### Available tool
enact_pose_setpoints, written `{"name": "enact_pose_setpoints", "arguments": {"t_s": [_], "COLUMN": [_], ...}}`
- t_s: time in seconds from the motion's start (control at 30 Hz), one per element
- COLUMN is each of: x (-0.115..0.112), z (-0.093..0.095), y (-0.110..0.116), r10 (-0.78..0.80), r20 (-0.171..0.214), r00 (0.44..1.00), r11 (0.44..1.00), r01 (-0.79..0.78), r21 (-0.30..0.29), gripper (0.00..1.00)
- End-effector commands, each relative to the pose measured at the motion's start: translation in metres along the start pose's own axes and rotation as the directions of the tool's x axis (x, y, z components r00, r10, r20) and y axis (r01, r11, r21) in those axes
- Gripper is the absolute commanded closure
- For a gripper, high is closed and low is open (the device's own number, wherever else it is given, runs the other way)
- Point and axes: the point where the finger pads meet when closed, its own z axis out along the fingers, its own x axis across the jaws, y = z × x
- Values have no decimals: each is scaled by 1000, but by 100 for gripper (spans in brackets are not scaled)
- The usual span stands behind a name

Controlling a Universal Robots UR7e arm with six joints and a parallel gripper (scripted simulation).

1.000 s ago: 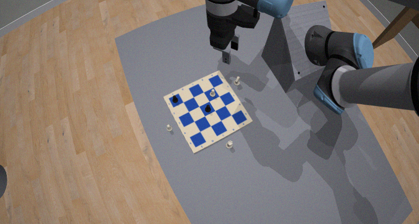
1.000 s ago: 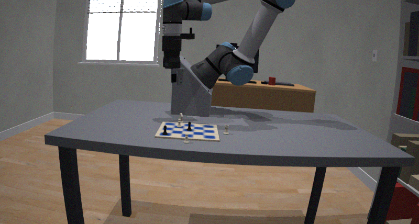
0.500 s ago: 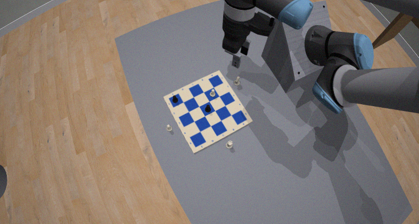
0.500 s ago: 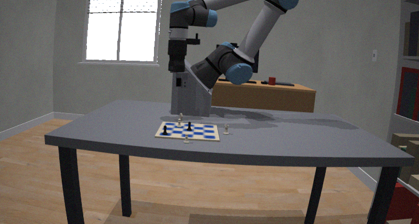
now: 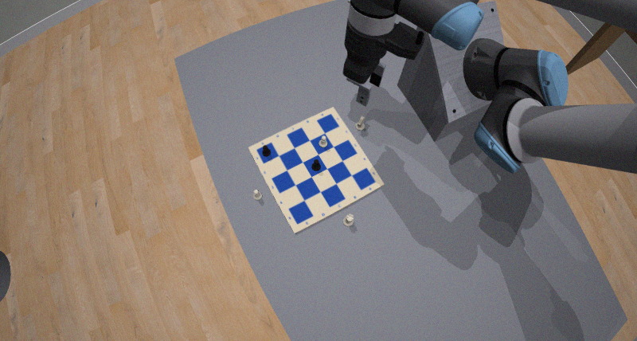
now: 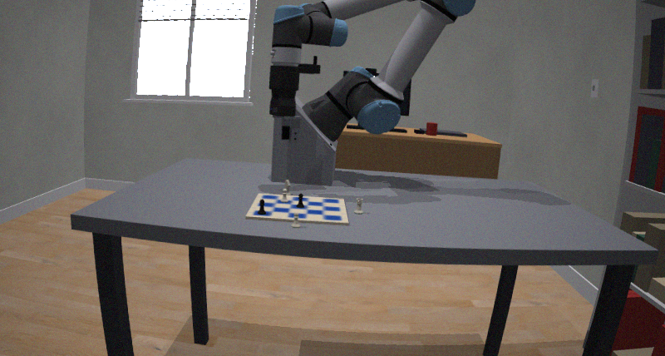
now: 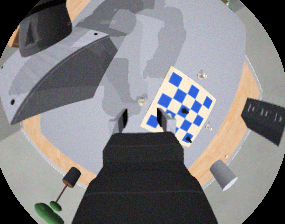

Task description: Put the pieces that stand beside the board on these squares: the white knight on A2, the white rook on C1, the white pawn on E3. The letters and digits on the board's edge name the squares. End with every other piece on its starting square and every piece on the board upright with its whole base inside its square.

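The white knight [image 5: 360, 124] [image 6: 287, 185] [image 7: 141, 102] stands upright off the board, on the robot's side. The white rook [image 5: 349, 220] [image 6: 358, 206] [image 7: 202, 76] stands beside another edge of the board. The white pawn [image 5: 257, 194] [image 6: 295, 221] [image 7: 209, 127] stands beside the edge opposite the knight. The blue and cream board [image 5: 316, 202] [image 6: 321, 220] [image 7: 185, 85] lies flat; its letters are too small to read. My gripper [image 5: 369, 87] [image 6: 290, 133] [image 7: 142, 114] is open and empty, pointing down, high above the table near the knight.
On the board stand a white piece [image 5: 323, 142] [image 6: 284, 196], partly hidden by a finger in the wrist view, a black piece [image 5: 316, 165] [image 6: 300, 201] near the middle and another black piece [image 5: 266, 151] [image 6: 261, 208] near a corner. The robot's grey pedestal [image 5: 418, 89] [image 6: 298, 163] rises behind the knight.
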Motion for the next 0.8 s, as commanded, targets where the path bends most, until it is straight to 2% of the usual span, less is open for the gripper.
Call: {"name": "enact_pose_setpoints", "arguments": {"t_s": [0.0, 0.5, 0.77], "x": [0, 0, -1], "z": [1, 1, 4], "y": [-1, -1, -3], "r10": [2, -7, -84], "r20": [-2, -1, -1], "r00": [1000, 1000, 996], "r11": [1000, 1000, 996], "r01": [-2, 7, 84], "r21": [0, -1, 0], "gripper": [0, 0, 0]}}
